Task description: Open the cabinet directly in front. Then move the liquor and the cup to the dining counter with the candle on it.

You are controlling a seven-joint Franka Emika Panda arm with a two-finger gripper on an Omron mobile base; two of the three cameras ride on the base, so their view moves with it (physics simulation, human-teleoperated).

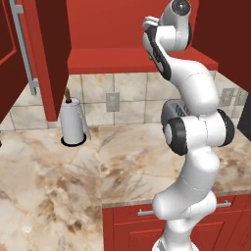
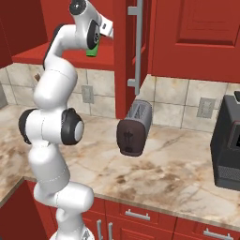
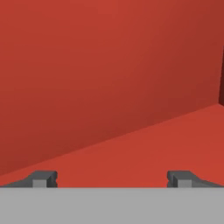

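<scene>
Left base view: red wall cabinet [image 1: 122, 29] stands open, its door [image 1: 49, 59] swung left; white arm reaches up into it. White paper-towel roll [image 1: 73, 122] on the marble worktop [image 1: 59, 181].

Right base view: small green cup [image 2: 92, 49] on the cabinet shelf, by the wrist; dark toaster [image 2: 135, 129] below.

Hand view: gripper [image 3: 112, 178] fingers spread wide, holding nothing, over the red shelf floor.

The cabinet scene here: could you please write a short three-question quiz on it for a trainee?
1. True or false: the cabinet doors stand open.
2. What stands on the marble worktop below the left door: A paper-towel roll, B kettle, C bowl?
3. How are the gripper jaws set?

Key:
1. True.
2. A, the paper-towel roll.
3. Wide apart, holding nothing, facing the red cabinet interior; the green cup shows beside the hand.
</scene>
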